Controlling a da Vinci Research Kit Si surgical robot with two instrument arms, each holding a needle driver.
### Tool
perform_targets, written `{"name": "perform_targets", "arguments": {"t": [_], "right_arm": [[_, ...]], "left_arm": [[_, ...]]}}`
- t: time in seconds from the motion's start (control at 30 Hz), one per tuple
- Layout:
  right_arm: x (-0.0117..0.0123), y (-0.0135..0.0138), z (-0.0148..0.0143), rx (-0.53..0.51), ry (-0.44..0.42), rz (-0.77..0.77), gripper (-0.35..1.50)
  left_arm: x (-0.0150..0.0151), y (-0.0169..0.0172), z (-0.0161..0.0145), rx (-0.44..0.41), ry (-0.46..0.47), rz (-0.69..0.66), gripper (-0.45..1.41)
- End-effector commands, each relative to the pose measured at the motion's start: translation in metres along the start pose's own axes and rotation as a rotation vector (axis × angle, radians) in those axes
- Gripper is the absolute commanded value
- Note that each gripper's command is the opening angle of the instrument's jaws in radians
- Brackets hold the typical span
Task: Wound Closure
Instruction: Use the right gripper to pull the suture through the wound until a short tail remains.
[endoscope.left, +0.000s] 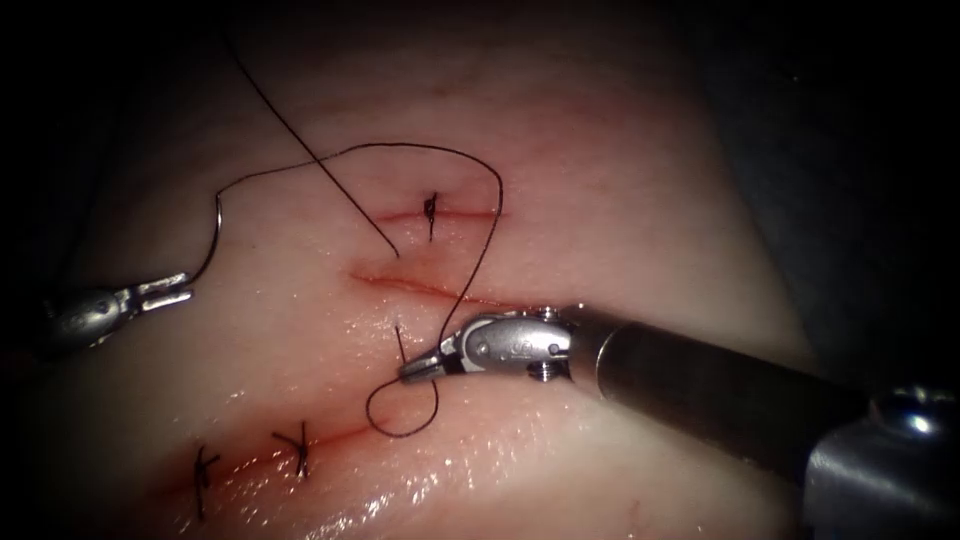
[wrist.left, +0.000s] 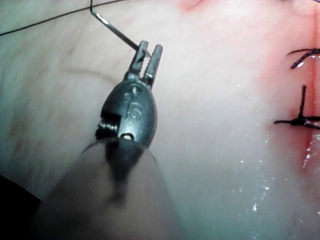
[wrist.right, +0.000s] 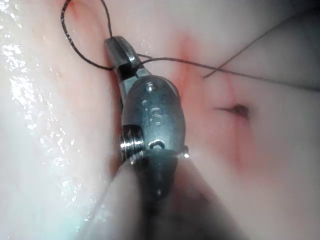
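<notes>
At the bottom of the endoscope view the tissue (endoscope.left: 560, 470) is wet and glossy, pale pink, with specks of light on its sheen. In the lower left a stretch of cut runs as a reddish line crossed by two dark tied stitches (endoscope.left: 300, 448), with short stiff thread ends standing up. Red fluid (endoscope.left: 330, 437) tints the line faintly.

Just above, near the centre, the right tool (endoscope.left: 415, 368) comes in from the lower right on a dark, smooth cylindrical shaft ending in a bright metal wrist. Its jaws are pressed together on the thread (endoscope.left: 480, 245), which curls into a small loop below the tip. In the right wrist view the same tool (wrist.right: 117, 50) pinches the thin dark strand against shiny tissue.

At mid left the left tool (endoscope.left: 175, 290) is at the needle's lower end. The needle is a thin steel curve rising clear of the tissue, on the left side of the cut. In the left wrist view the tool's (wrist.left: 147, 52) ribbed jaws stand slightly apart, with the needle's end at them.

Farther up, the open cut (endoscope.left: 410, 285) is a slanted red slit. Beyond it lies another short cut with one dark stitch (endoscope.left: 431, 208). The thread arcs above it. The surroundings fall off into darkness.
</notes>
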Motion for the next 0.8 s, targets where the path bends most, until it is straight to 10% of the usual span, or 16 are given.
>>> {"name": "perform_targets", "arguments": {"t": [0.03,0.37,0.4,0.43,0.8], "right_arm": [[0.0016,-0.0024,0.0002,0.020,0.010,0.001,-0.35],[0.0057,-0.0071,0.0000,0.031,0.046,0.051,-0.35],[0.0058,-0.0067,-0.0001,-0.030,0.052,0.060,0.17],[0.0055,-0.0049,-0.0004,-0.150,0.051,0.100,1.31],[0.0010,0.0001,-0.0049,-0.307,0.045,0.193,1.48]], "left_arm": [[-0.0004,-0.0001,0.0007,0.000,0.002,0.001,-0.45],[-0.0003,0.0001,0.0010,-0.006,0.009,0.001,-0.45],[-0.0003,0.0001,0.0011,-0.007,0.010,0.001,-0.45],[-0.0003,0.0001,0.0012,-0.008,0.012,0.001,-0.45],[-0.0005,0.0003,0.0011,-0.013,0.007,-0.007,-0.45]]}}
